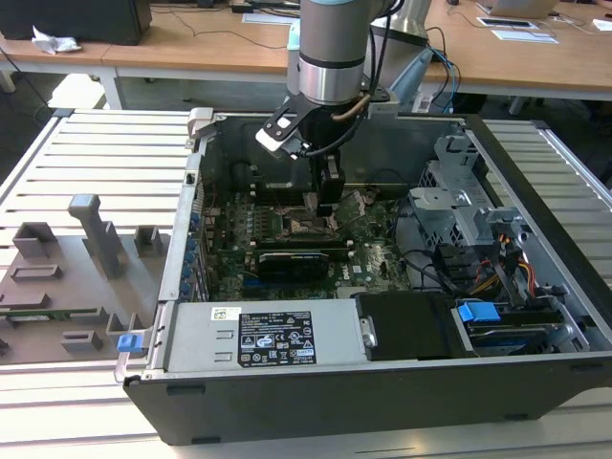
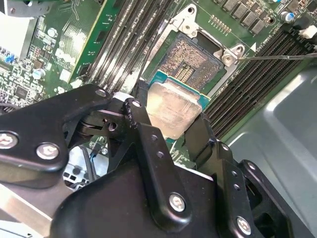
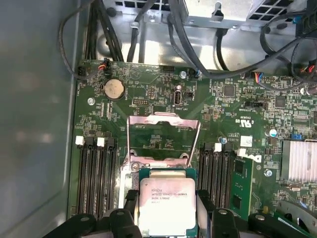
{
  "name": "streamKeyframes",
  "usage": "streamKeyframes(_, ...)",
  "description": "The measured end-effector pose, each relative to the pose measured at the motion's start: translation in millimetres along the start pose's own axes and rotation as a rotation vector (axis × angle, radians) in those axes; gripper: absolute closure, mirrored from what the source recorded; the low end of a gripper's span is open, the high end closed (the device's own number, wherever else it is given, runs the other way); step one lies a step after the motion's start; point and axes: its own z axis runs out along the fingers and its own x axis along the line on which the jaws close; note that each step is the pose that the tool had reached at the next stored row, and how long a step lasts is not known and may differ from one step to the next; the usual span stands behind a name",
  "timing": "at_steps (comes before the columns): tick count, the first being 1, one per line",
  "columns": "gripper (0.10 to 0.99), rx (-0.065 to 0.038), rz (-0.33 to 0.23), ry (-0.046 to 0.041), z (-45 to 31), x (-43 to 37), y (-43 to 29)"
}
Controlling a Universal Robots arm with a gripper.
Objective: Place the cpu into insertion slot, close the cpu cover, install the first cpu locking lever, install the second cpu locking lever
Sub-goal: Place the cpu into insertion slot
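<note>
My gripper (image 1: pixel 325 196) reaches down into the open computer case and is shut on the cpu (image 2: pixel 174 110), a flat square chip with a silver-grey top. Black fingers (image 2: pixel 140 106) clamp two opposite edges of the chip. In both wrist views the cpu (image 3: pixel 166 198) hangs just above the green board, partly over one side of the insertion slot (image 2: pixel 190 59), whose pale contact field lies bare. The cpu cover (image 3: pixel 164 120), a thin silver frame, stands swung open on the far side of the socket. A thin metal lever (image 2: pixel 277 56) juts out beside the socket's corner.
Rows of black memory slots (image 3: pixel 91 178) flank the socket on both sides. A long black card (image 1: pixel 296 260), the power supply (image 1: pixel 258 335), a drive cage (image 1: pixel 459 191) and cable bundles (image 3: pixel 198 29) crowd the case. A grey fixture board (image 1: pixel 76 277) lies at the exterior view's left.
</note>
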Motion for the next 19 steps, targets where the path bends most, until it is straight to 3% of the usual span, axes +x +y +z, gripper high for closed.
streamKeyframes(9, 0.545, 0.000, -0.001, -0.0003, 0.4, 2.2, -12.5)
streamKeyframes(14, 0.545, 0.000, -0.002, -0.0014, 0.8, 19.0, -12.0)
streamKeyframes(19, 0.545, 0.000, -0.012, -0.0009, 6.7, 19.9, -13.6)
